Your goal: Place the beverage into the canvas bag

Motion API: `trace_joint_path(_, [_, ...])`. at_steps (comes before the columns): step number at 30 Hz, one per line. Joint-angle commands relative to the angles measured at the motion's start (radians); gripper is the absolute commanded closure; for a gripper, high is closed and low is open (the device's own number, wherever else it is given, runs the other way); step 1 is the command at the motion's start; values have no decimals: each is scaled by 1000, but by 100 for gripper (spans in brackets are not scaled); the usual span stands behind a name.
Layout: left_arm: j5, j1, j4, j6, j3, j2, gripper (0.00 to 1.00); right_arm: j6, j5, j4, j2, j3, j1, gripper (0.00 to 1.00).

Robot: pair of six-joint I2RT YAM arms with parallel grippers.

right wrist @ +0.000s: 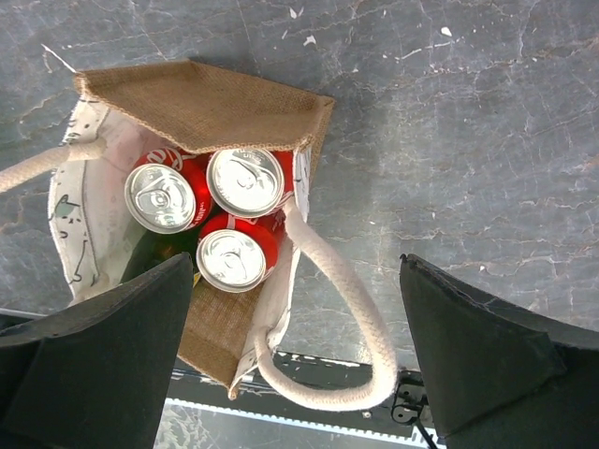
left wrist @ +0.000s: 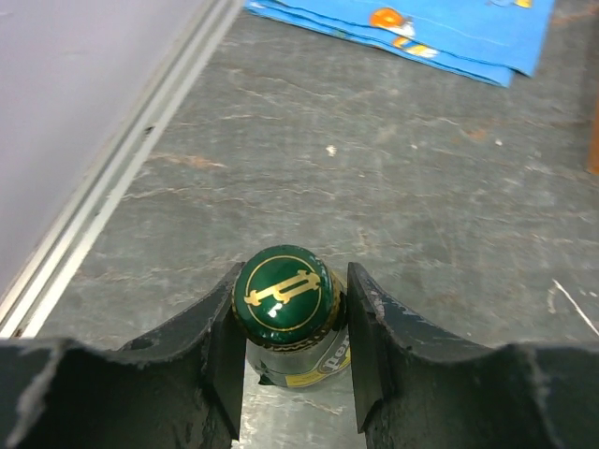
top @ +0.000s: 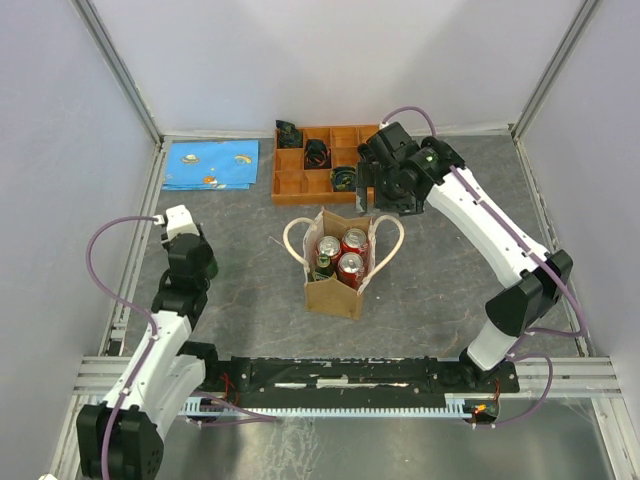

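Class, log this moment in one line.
left gripper: shut on green bottle | right gripper: open near canvas bag | inside: three red cans

The canvas bag stands mid-way on the counter, three cans inside — the tray behind it, a cloth at back left. A bottle stands far left, between the left claw's fingers.
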Motion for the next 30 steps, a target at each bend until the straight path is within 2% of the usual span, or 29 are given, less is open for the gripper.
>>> trace_joint_path(1, [180, -3, 83, 21, 102, 20, 97, 30, 1, 53, -51, -51, -4, 1])
trace_joint_path(8, [347, -5, 100, 49, 197, 146, 97, 59, 31, 85, -118, -143, -4, 1])
trace_joint_path(20, [481, -32, 108, 63, 343, 270, 97, 88, 72, 60, -207, -259, -5, 1])
trace_joint_path(30, [540, -102, 93, 98, 422, 305, 97, 89, 82, 53, -211, -271, -5, 1])
